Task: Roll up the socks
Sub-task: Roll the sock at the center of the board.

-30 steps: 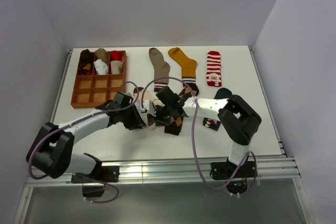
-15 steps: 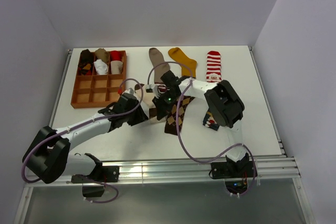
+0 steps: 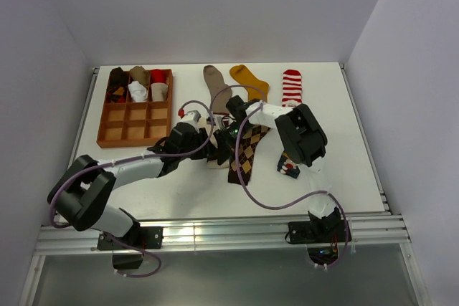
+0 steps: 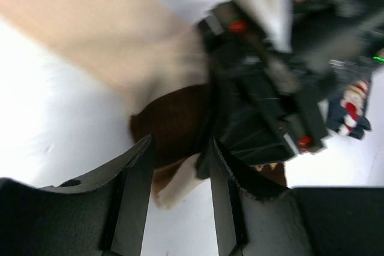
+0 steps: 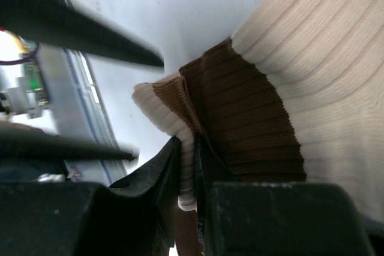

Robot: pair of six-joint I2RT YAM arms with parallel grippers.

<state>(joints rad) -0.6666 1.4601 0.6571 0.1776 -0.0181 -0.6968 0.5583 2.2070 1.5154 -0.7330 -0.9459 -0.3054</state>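
White desk (image 3: 337, 98): right fingers (image 5: 153, 177) pinch the sock (image 5: 258, 106) by its edge, left fingers (image 4: 135, 196) gape empty, so it may slip.

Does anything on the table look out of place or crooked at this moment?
Nothing is spilled or damaged. The argyle sock lies slanted, unlike the straight striped sock behind it, and the navy sock lies flat partly under the right arm.

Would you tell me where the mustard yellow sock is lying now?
In the top view the mustard yellow sock lies at the back of the table, between the taupe sock on its left and the red-white striped sock on its right.
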